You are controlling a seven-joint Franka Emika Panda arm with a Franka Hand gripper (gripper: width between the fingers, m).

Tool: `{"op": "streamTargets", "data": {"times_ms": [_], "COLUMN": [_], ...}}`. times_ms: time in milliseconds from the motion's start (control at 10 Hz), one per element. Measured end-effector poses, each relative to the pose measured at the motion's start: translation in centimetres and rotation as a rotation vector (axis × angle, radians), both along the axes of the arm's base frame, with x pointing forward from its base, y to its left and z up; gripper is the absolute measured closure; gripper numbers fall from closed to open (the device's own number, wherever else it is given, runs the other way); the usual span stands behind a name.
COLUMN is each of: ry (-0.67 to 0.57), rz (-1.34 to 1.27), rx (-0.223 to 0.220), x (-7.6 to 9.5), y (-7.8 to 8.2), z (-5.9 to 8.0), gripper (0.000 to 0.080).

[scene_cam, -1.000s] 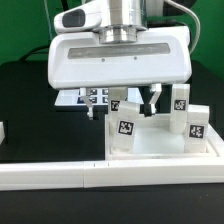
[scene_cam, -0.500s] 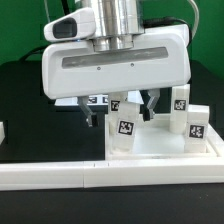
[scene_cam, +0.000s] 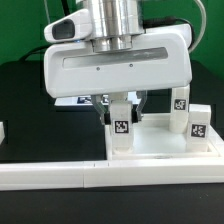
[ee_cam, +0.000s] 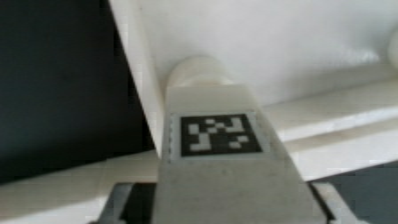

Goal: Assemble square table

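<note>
Two upright legs [scene_cam: 181, 100] [scene_cam: 197, 123] crowd the square table's [scene_cam: 160, 146] right side in the exterior view; its middle lies open.

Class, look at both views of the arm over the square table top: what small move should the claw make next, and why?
Probably close on the leg and lift it a little. In the exterior view the claw hangs right over that upright tagged leg, a finger on either side; the wrist view shows the leg centred. Whether the fingers already touch it cannot be told. The table top lies underneath.

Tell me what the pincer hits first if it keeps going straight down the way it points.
Most likely the white tagged leg standing right under the pincer, on the square tabletop. Depth is uncertain, but the wrist view shows that leg between the fingers.
</note>
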State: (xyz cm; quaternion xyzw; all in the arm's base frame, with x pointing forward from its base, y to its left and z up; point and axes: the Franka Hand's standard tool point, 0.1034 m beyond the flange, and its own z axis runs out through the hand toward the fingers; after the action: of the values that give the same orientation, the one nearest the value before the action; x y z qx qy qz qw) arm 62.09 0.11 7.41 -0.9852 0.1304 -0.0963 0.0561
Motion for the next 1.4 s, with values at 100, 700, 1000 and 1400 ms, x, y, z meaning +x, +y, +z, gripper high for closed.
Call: {"op": "streamTargets", "data": {"times_ms": [100, 700, 1000, 1400], "ry": [0.003, 0.140, 0.172, 0.193], "rz": [-0.034, -0.858, -1.110, -0.815], "rx": [0.008, 0.216, 0.269, 0.159], "x": [0.0, 0.1, 0.2, -0.3], "y": [0.0, 0.0, 0.5, 1.7], "z": [0.0, -0.2, -0.3, -0.3], "gripper": [0.0511, 0.0509, 0.0509, 0.0329]}}
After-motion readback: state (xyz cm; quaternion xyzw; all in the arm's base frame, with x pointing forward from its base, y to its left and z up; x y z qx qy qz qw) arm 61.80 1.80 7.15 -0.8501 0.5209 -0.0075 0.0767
